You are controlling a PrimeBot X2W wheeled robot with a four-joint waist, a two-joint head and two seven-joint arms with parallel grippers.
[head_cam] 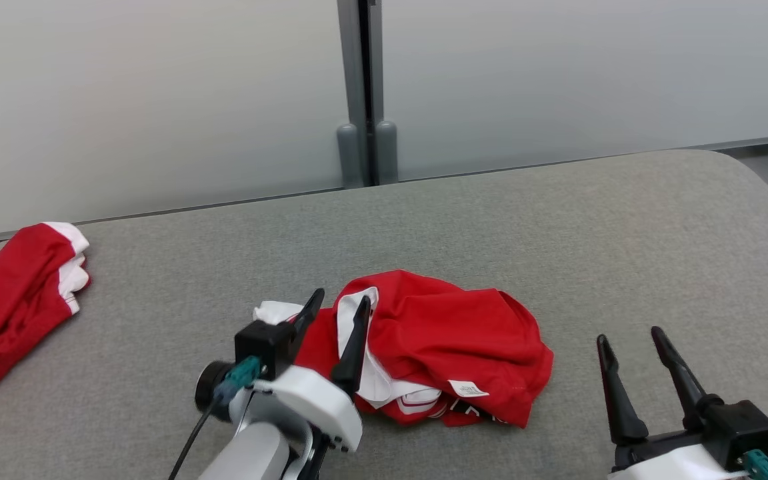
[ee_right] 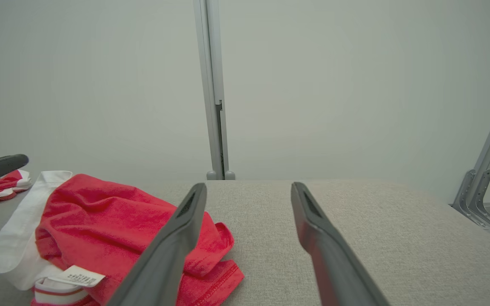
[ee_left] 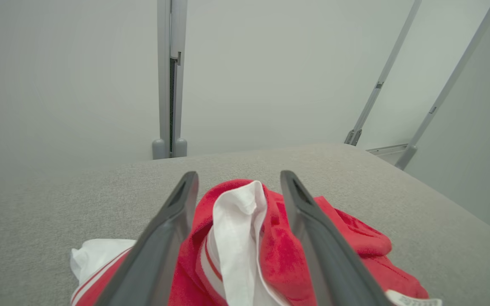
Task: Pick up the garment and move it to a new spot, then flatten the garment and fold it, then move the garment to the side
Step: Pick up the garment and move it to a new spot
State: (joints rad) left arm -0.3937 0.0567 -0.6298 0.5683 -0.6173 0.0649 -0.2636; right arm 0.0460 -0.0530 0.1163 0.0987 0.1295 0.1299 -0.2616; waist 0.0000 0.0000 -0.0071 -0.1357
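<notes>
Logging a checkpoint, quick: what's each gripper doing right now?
Left gripper: open, fingers above the red-and-white garment, not gripping.
Right gripper: open, empty.

Soft red-and-white cloth garment (head_cam: 444,347) on a matt, coarse-woven grey fabric surface (head_cam: 557,227); smooth frosted panels (head_cam: 144,100).

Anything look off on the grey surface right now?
Red garment with white trim lies bunched in a heap mid-surface, care label exposed, so likely inside out. Open left claw hovers above it. Nothing torn or spilled.
</notes>
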